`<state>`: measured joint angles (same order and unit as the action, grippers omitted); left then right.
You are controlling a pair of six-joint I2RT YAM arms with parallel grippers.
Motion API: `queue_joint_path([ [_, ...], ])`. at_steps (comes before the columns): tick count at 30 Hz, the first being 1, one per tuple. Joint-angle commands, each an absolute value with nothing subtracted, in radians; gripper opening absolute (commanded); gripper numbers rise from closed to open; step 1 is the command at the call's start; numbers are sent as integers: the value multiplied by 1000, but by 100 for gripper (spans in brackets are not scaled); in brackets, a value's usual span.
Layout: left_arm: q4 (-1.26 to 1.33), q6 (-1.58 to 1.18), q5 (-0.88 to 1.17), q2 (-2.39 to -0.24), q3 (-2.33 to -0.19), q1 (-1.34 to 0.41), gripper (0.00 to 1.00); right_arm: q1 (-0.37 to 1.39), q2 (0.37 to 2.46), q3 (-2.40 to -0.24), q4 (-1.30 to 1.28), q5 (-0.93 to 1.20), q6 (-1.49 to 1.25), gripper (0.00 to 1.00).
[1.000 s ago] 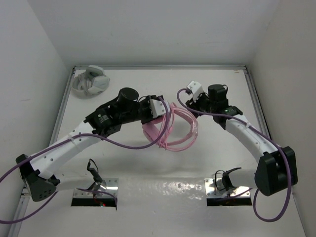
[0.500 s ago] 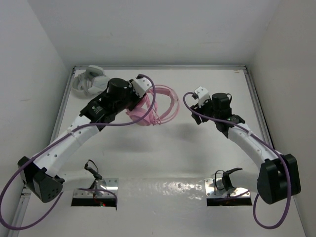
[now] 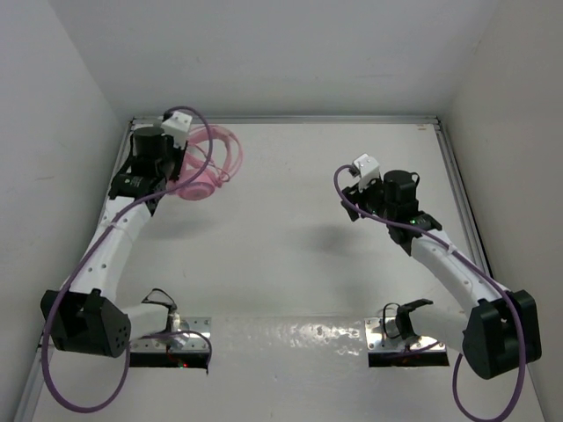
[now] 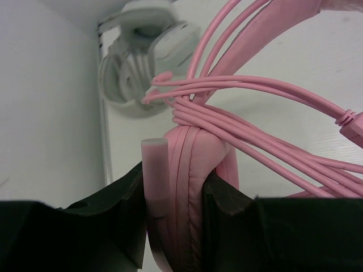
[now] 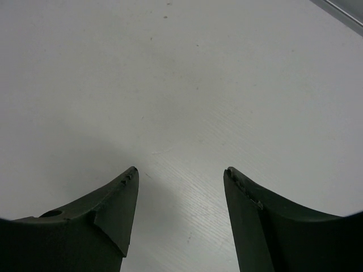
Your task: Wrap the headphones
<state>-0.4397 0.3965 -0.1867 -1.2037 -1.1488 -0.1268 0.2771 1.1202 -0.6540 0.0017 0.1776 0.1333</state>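
The pink headphones (image 3: 207,169) hang in my left gripper (image 3: 179,169) at the back left corner of the table. In the left wrist view my left gripper (image 4: 176,181) is shut on a padded pink earcup (image 4: 190,170), with a pale pink stub (image 4: 154,170) pressed beside it. The thin pink cable (image 4: 272,90) lies in several loops bunched over the headband (image 4: 283,25). My right gripper (image 3: 359,204) is open and empty over bare table at the right. In its wrist view (image 5: 180,170) there is nothing between the fingers.
Grey-white headphones (image 4: 144,54) lie in the back left corner, just beyond the pink ones and next to the left wall. A metal rail (image 3: 290,119) runs along the table's back edge and sides.
My left arm has swung the pink headphones from the middle of the table to the back left corner. My right gripper has drawn back a little to the right, away from them.
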Motion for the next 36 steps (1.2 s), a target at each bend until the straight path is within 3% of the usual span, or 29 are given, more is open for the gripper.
queue_joint_path([
  [1, -324, 350, -209, -1140, -1123, -37, 0, 276, 1104, -649, 77, 215, 109, 61],
  [7, -339, 363, -183, -1076, -1057, 115, 0, 276, 1109, -641, 118, 233, 80, 62],
  [17, -351, 396, -107, -1063, -1025, 129, 0, 276, 1094, -640, 107, 238, 63, 63],
  [25, -331, 368, -43, -1265, -1205, 117, 0, 276, 1075, -643, 123, 215, 8, 63],
  [36, -276, 229, -268, -1676, -1587, -78, 0, 278, 1078, -719, 20, 184, 9, 63],
])
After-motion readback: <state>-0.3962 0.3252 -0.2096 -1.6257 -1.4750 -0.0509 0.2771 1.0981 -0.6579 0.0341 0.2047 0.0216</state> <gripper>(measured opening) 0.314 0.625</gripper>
